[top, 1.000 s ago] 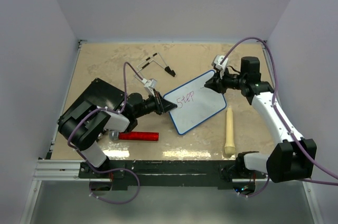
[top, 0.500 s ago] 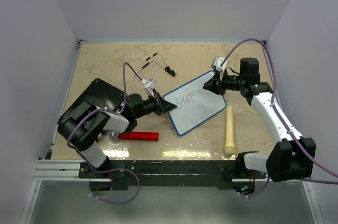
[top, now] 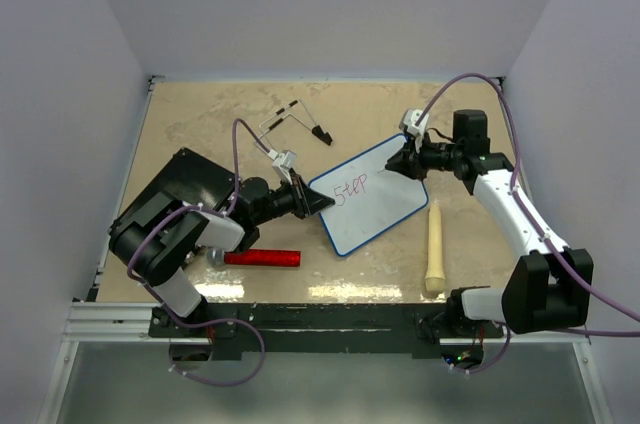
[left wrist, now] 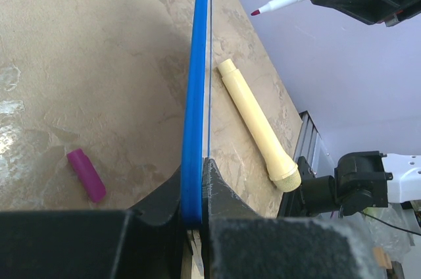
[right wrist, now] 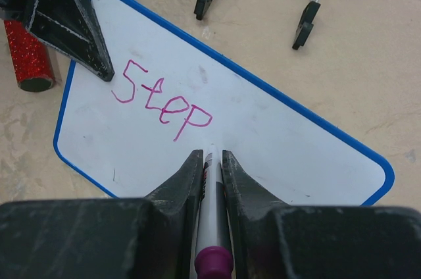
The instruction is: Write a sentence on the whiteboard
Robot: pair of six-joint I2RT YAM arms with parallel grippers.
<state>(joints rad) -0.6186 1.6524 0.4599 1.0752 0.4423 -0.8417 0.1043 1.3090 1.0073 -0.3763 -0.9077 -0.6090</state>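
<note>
The whiteboard (top: pixel 375 199) is white with a blue rim (left wrist: pixel 195 95) and sits tilted at mid-table. My left gripper (top: pixel 318 202) is shut on its left corner, and in the left wrist view the jaws (left wrist: pixel 196 180) pinch the blue edge. One pink word of the sentence (right wrist: pixel 161 104), "Step", is on the board's left half (top: pixel 351 186). My right gripper (top: pixel 405 162) hovers over the board's far right end, shut (right wrist: pixel 210 160) on a white marker (right wrist: pixel 212 226) with a purple back end. The left wrist view shows the marker's pink tip (left wrist: pixel 255 11) in the air, off the board face.
A black flat slab (top: pixel 180 194) lies at the left under my left arm. A red glittery cylinder (top: pixel 262 257) lies near the front. A cream microphone lies right of the board. A purple cap (left wrist: pixel 86 175) and a wire stand (top: pixel 295 122) are also on the table.
My right arm has shifted slightly, with the marker still over the board's right end. The left gripper and the board have not moved, and no new stroke shows.
</note>
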